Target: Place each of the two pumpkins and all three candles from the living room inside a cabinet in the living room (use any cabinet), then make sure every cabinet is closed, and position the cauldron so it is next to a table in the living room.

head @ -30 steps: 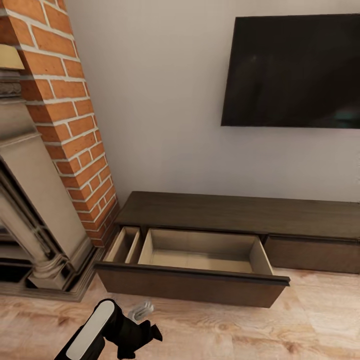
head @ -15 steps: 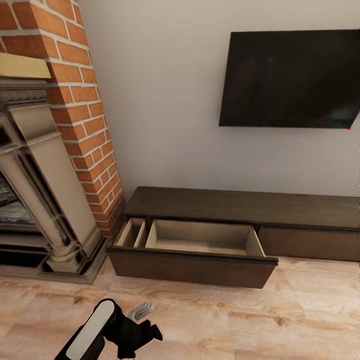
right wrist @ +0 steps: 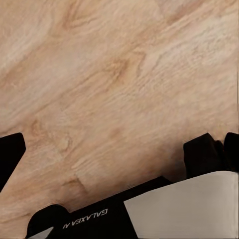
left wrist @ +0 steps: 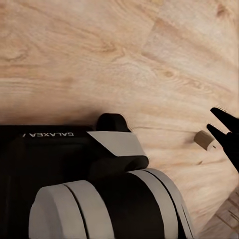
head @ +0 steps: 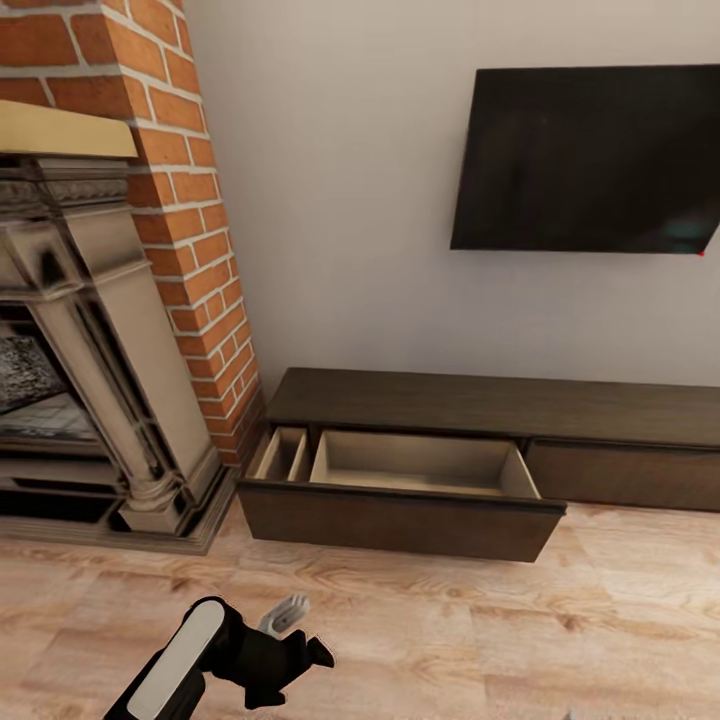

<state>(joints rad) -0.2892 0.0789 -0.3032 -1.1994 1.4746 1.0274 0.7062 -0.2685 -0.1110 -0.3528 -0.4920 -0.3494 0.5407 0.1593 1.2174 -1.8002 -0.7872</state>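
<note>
Head view, your left gripper point(head: 290, 640) lower left over wood floor point(head: 560, 640), can't tell if fingers apart or together, cabinet point(head: 480, 405) frame centre, its drawer point(head: 400, 520) pulled out, TV point(head: 590, 160) upper right, brick fireplace point(head: 120, 300) at left.

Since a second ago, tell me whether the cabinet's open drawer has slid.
No. The drawer stays pulled out equally far from the cabinet; the whole view shifted, so the camera moved.

The left arm point(head: 185, 660) is a matte black shell with a rounded pale grey panel along its top, ending in a black angular tool point(head: 300, 655) (a small light grey piece beside it). The base shows black housing lettered "GALAXEA" in white, with grey-and-black banded round covers.
</note>
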